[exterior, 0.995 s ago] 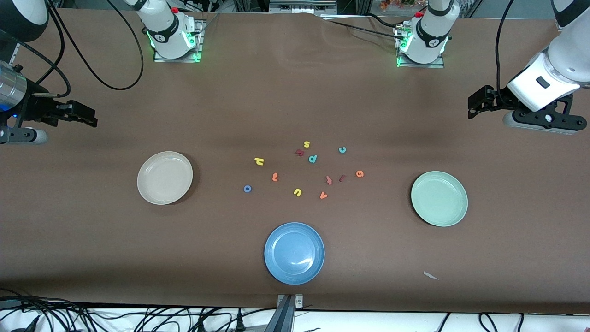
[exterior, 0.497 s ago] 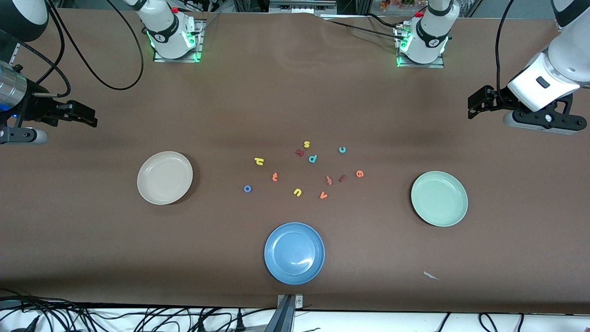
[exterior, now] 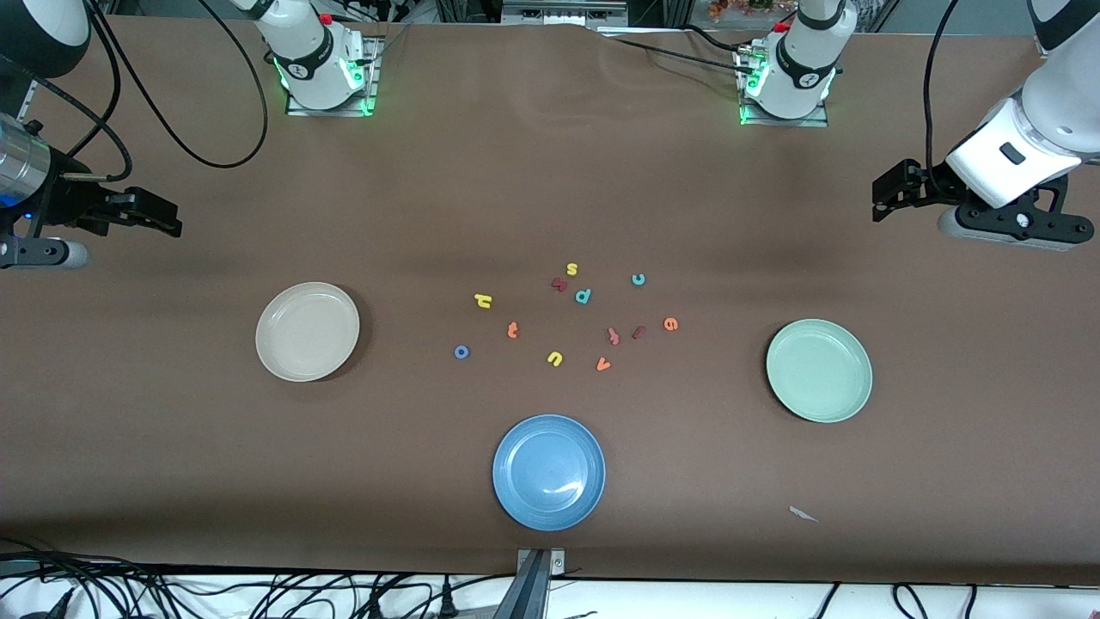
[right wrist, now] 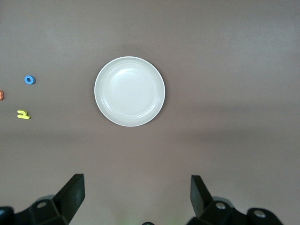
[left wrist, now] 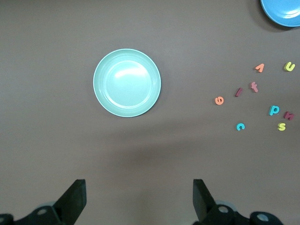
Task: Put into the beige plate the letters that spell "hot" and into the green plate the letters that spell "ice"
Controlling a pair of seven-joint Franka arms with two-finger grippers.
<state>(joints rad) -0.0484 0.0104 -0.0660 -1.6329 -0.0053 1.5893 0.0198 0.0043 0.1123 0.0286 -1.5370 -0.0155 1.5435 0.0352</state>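
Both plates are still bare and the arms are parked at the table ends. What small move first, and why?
Probably bring the open right gripper from near the beige plate toward the blue o: it is the "hot" letter lying closest to that plate, with free table around it. The left gripper waits, open, over the green plate's end.

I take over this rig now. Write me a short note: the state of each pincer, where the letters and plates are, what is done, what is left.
Left pincer: open, empty, waiting above the table near the green plate.
Right pincer: open, empty, waiting near the beige plate.
Yellow h, blue o, orange t, dark red i, teal c and orange e lie on the table between the plates.
Done: nothing; both plates are empty.
Left: all six letters.
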